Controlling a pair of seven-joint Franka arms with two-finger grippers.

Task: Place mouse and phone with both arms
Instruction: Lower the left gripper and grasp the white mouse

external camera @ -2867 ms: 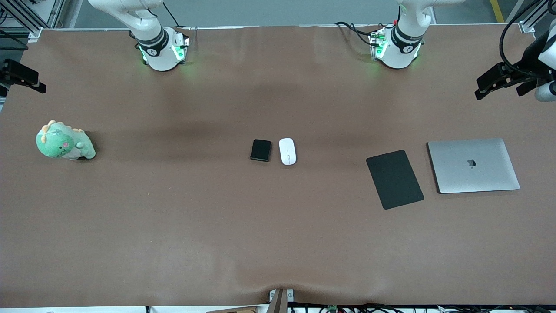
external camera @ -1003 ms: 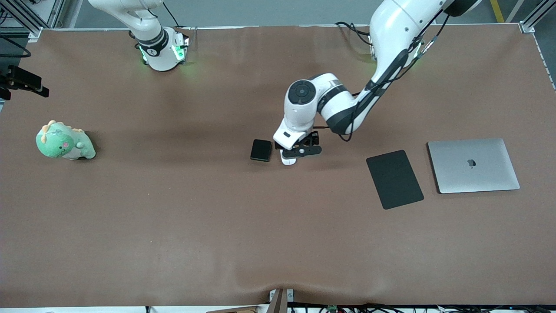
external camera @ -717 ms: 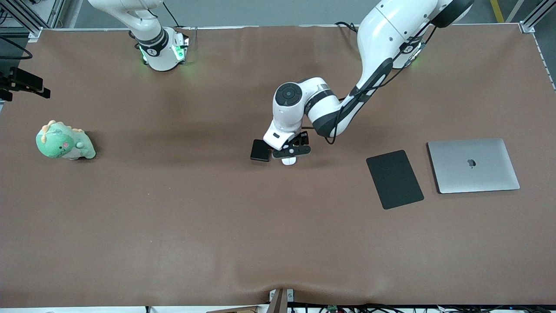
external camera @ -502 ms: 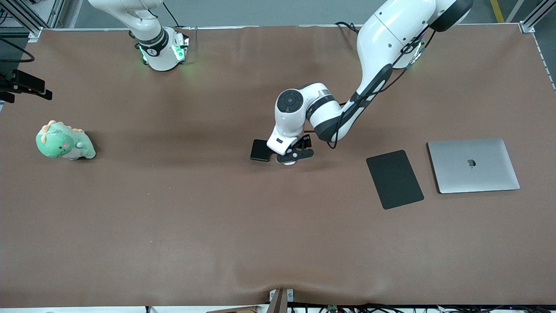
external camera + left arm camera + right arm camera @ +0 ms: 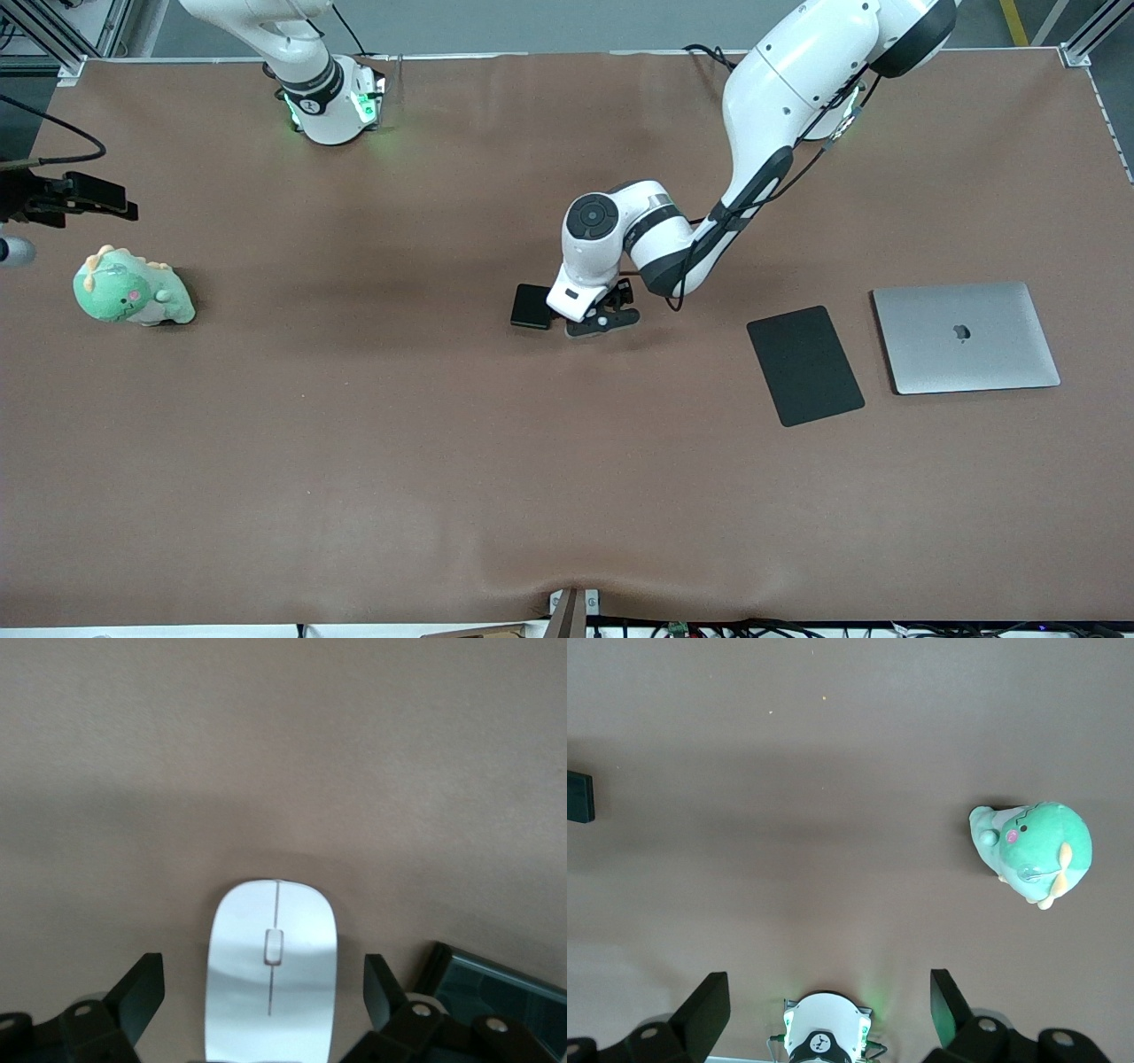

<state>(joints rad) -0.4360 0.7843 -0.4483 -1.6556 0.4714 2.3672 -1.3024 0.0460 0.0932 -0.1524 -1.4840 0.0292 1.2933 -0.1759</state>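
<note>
mouse (image 5: 272,979) | between open left jaws (apparently untouched) | phone (image 5: 531,307) beside

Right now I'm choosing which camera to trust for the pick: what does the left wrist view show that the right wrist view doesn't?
Only the left wrist view shows the mouse, lying between the open fingers of the left hand, with the phone's glossy corner beside it.

Only the right wrist view shows the green plush toy, the right arm's green-lit base, and the right hand, open, high over the table.

Both show the phone, a distant dark sliver in the right wrist view, and the brown table.
</note>
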